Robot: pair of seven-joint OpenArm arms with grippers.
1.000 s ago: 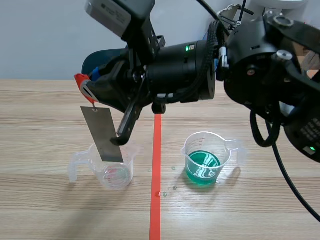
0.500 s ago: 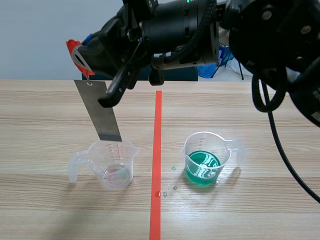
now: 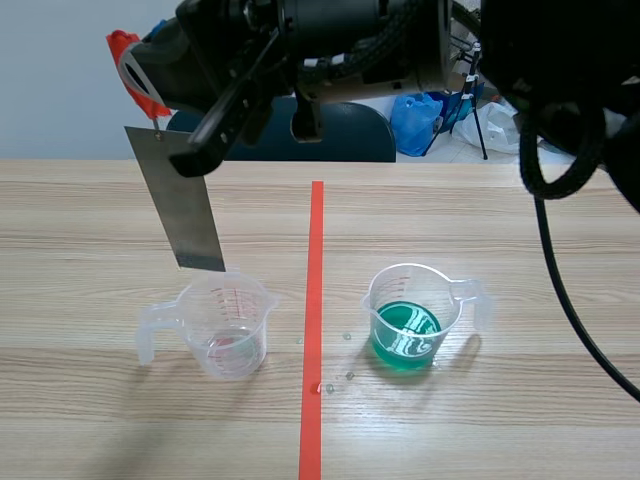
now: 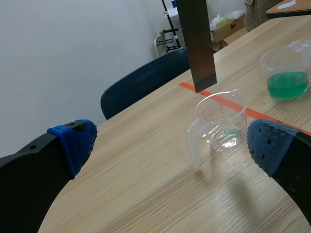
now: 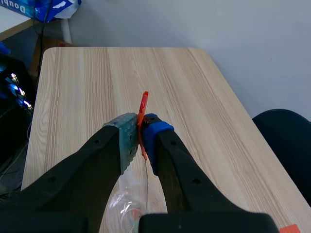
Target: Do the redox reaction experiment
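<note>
right gripper (image 5: 138,133) clamped on the orange clip (image 3: 126,62), up high above the clear cup (image 3: 228,325); metal strip (image 3: 176,205) hangs tilted from the clip, its lower edge just above that cup's rim, not touching. cup of green liquid (image 3: 408,322) sits right of the clear cup, across the tape line (image 3: 314,300). left gripper (image 4: 172,145) fingers wide apart, holding nothing, clear cup ahead of it
</note>
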